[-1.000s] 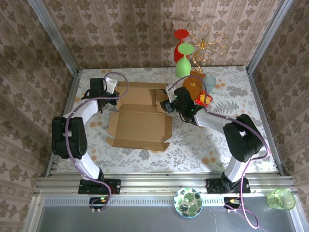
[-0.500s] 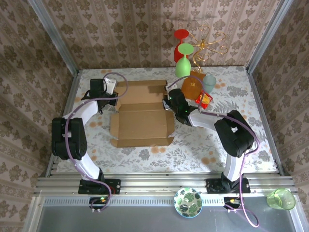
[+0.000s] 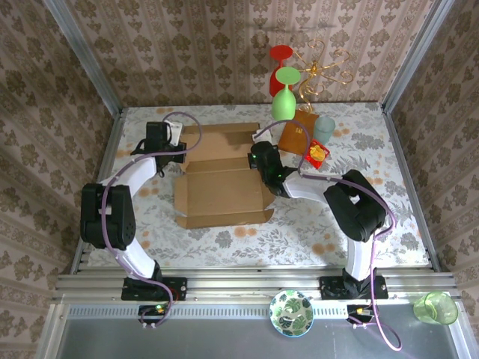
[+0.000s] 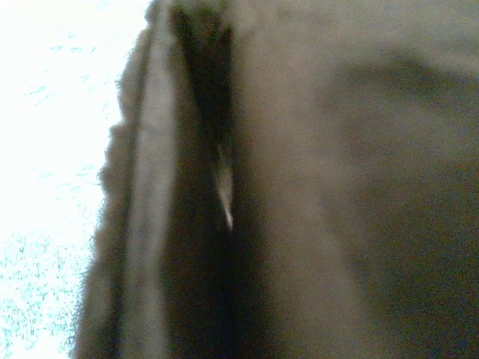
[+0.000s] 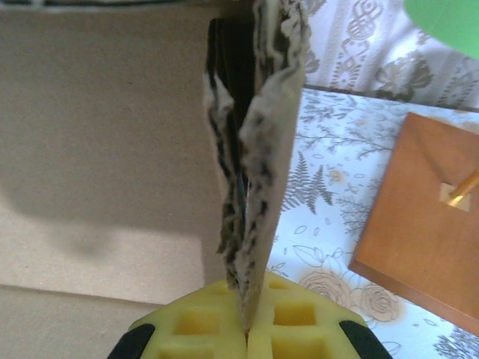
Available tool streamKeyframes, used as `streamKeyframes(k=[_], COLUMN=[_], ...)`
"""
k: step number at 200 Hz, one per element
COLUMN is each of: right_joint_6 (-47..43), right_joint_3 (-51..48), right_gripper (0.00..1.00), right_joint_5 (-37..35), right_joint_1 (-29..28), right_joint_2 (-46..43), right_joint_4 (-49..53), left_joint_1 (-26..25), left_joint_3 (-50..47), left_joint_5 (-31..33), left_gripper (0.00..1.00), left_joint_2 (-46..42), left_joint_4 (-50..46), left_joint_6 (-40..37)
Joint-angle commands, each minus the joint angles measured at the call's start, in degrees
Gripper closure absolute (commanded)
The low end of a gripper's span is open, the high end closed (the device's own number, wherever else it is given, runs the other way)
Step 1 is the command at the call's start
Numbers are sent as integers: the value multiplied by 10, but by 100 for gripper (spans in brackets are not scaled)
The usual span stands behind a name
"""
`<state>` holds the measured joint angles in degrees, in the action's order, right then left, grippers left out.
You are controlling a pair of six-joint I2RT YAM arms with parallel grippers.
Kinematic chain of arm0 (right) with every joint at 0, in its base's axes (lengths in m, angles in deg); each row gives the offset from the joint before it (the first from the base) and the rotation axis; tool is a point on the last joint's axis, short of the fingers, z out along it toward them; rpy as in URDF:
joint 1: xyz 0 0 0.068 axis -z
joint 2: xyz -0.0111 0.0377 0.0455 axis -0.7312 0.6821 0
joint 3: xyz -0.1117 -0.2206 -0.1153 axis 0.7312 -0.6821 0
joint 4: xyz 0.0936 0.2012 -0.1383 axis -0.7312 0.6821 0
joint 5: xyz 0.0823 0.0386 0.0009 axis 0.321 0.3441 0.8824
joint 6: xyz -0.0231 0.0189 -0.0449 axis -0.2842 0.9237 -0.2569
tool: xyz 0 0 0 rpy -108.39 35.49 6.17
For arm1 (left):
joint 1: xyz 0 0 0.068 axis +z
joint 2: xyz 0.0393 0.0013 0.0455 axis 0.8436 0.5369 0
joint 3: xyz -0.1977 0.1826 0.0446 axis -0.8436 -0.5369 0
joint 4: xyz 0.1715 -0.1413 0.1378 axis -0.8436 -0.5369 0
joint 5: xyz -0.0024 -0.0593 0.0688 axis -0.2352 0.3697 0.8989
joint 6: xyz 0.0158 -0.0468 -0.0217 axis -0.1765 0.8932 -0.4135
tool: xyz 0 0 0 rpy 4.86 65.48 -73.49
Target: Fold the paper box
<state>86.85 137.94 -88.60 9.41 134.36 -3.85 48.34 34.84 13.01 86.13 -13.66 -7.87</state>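
Top external: high behind the arm bases (image 3: 247, 288), looking steeply down over the whole table (image 3: 322, 224). Left wrist: pressed against the paper box (image 4: 359, 179), blurred. Right wrist: close along its upright right edge — shared across all three: that box.

Black arms (image 3: 111, 217), lilac cables (image 3: 182, 114), yellow gridded end effector pads (image 5: 292, 333), seemingly foam.

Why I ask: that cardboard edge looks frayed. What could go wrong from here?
The right gripper pinches a frayed flap of the box; it may tear or slip out. The wooden base and cup stand close beside that arm; a wide swing could knock them.
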Motion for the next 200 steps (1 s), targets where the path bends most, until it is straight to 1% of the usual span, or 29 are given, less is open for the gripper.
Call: streamKeyframes(k=[1, 25, 56, 63, 75, 98, 124, 138, 155, 163, 166, 177, 200], right_joint_6=[11, 14, 26, 30, 45, 75, 87, 86, 85, 89, 91, 97, 101], right_joint_3=[33, 55, 88, 95, 115, 128, 136, 145, 151, 153, 152, 153, 160], right_gripper=[100, 100, 100, 100, 100, 100, 100, 100, 100, 100, 100, 100, 100], right_joint_5=[-98, -136, -182, -182, -212, -218, -204, -189, -189, -188, -174, -159, -141], right_joint_1=[-19, -31, -48, -51, -57, -63, -64, -63, -62, -61, -61, -58, -53], right_joint_2=[16, 26, 37, 39, 44, 40, 33, 36, 41, 43, 44, 46, 53], right_joint_4=[-10, 24, 78, 95, 138, 179, 211, 231, 249, 258, 262, 272, 290], left_joint_1=[-11, -24, -44, -48, -53, -56, -56, -55, -49, -47, -45, -39, -29], left_joint_3=[-8, -6, 7, 12, 24, 29, 34, 36, 45, 48, 49, 51, 59], left_joint_5=[37, 67, 87, 99, 115, 129, 115, 100, 79, 71, 70, 59, 35], left_gripper=[100, 100, 100, 100, 100, 100, 100, 100, 100, 97, 95, 91, 86], left_joint_2=[-20, -17, -13, -10, -6, -2, 5, 9, 21, 26, 27, 32, 45], left_joint_4=[-32, -47, -67, -77, -95, -107, -107, -103, -110, -113, -113, -115, -125], left_joint_6=[49, 72, 89, 94, 106, 124, 125, 117, 111, 110, 110, 110, 107])
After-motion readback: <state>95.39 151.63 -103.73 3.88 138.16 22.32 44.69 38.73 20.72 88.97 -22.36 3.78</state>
